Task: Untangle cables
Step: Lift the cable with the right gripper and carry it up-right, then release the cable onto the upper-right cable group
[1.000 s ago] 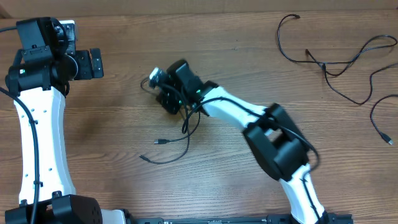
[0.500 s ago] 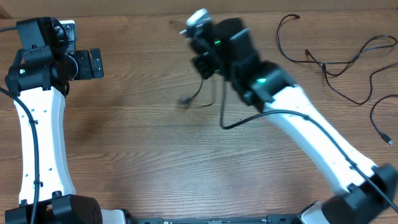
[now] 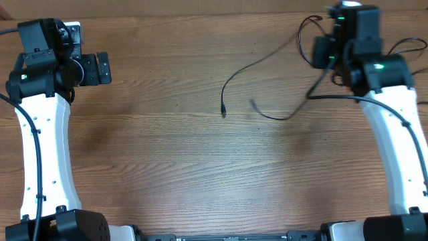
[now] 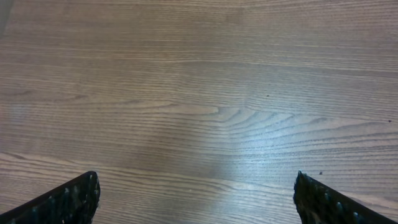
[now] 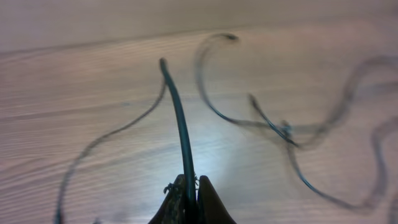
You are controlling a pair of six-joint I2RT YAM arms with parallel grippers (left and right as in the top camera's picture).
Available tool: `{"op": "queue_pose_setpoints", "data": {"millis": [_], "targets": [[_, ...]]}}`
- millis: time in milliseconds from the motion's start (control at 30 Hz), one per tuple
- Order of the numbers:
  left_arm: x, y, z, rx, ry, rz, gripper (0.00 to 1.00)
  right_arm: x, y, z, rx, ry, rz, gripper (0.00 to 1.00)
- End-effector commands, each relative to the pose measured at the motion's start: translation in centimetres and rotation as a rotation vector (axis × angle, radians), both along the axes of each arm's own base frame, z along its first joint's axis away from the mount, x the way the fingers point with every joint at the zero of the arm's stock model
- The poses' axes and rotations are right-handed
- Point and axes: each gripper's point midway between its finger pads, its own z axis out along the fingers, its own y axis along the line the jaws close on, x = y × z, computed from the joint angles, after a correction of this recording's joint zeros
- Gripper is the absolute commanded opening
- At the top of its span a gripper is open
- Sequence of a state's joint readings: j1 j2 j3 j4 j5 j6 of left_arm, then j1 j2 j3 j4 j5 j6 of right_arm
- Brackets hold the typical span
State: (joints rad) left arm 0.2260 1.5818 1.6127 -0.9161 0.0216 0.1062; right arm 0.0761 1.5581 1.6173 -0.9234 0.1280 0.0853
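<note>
Right claw (image 5: 189, 202) is clamped tight on one cable (image 5: 181, 134), pinched right between the fingertips, up over the table's (image 3: 167, 167) far right side. That cable trails off leftward in two strands, both ends near mid-table. Other cables (image 5: 283, 129) sprawl loose just beyond it, blurred. Left claw (image 3: 101, 69) hangs at the far left, fingers spread wide over plain wood.

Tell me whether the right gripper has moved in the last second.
Yes. Overhead, the right gripper has swung away from the left gripper, which stayed put, to the far right of the table, trailing a cable.
</note>
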Motion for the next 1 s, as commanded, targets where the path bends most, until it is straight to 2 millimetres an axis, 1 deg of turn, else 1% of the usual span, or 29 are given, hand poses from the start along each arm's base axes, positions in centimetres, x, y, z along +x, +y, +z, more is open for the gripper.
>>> {"op": "queue_pose_setpoints", "data": {"millis": [0, 133, 233, 467, 567, 667, 700, 833, 967], "targets": [[0.0, 0.0, 0.5, -0.003, -0.015, 0.010, 1.00, -2.0, -2.6, 2.4, 0.029, -0.037, -0.095, 0.04], [0.0, 0.0, 0.5, -0.003, -0.014, 0.010, 1.00, -4.1, -5.4, 2.9, 0.026, -0.017, -0.167, 0.04], [0.0, 0.0, 0.5, -0.003, -0.015, 0.010, 0.99, -5.4, -8.1, 3.3, 0.021, -0.013, -0.241, 0.04], [0.0, 0.0, 0.5, -0.003, -0.014, 0.010, 0.99, -8.4, -16.2, 2.9, 0.020, 0.009, -0.466, 0.04], [0.0, 0.0, 0.5, -0.003, -0.015, 0.010, 1.00, -9.8, -20.0, 3.3, 0.013, -0.017, -0.573, 0.04], [0.0, 0.0, 0.5, -0.003, -0.015, 0.010, 1.00, -11.7, -24.2, 4.0, 0.003, -0.057, -0.692, 0.04], [0.0, 0.0, 0.5, -0.003, -0.014, 0.010, 1.00, -12.3, -25.2, 4.2, 0.001, -0.066, -0.723, 0.04], [0.0, 0.0, 0.5, -0.003, -0.015, 0.010, 1.00, -14.3, -28.6, 4.7, -0.003, -0.102, -0.817, 0.04], [0.0, 0.0, 0.5, -0.003, -0.014, 0.010, 1.00, -15.0, -31.4, 4.7, -0.016, -0.130, -0.882, 0.04]]}}
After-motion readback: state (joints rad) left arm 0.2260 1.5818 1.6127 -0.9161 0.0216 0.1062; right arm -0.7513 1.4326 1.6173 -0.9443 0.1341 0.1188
